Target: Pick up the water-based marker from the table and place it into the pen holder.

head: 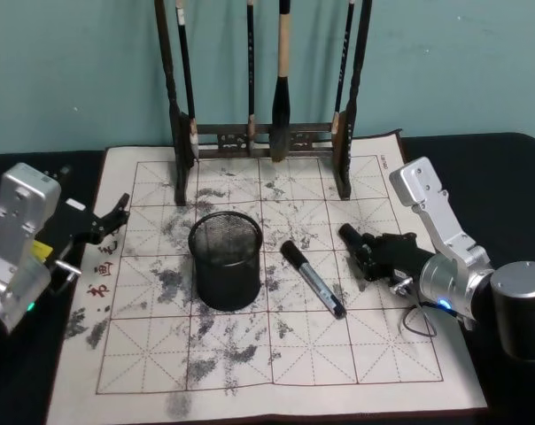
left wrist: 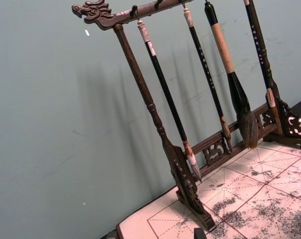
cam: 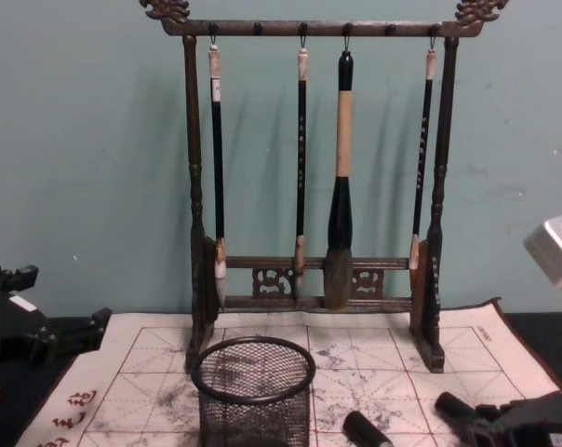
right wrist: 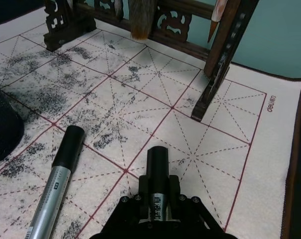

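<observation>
The black mesh pen holder (head: 225, 259) stands upright on the ink-stained mat (head: 276, 354), left of centre. My right gripper (head: 370, 252) is low over the mat to the holder's right, shut on a water-based marker (right wrist: 157, 172) whose black cap (head: 348, 235) sticks out past the fingers toward the brush rack. A second marker (head: 314, 280), silver with a black cap, lies loose on the mat between the holder and that gripper; the right wrist view shows it (right wrist: 56, 186) beside the held one. My left gripper (head: 108, 223) hangs open at the mat's left edge, holding nothing.
A tall dark wooden brush rack (head: 266, 142) with several hanging brushes stands at the back of the mat, behind the holder (cam: 253, 391). The black table (head: 515, 177) shows around the mat.
</observation>
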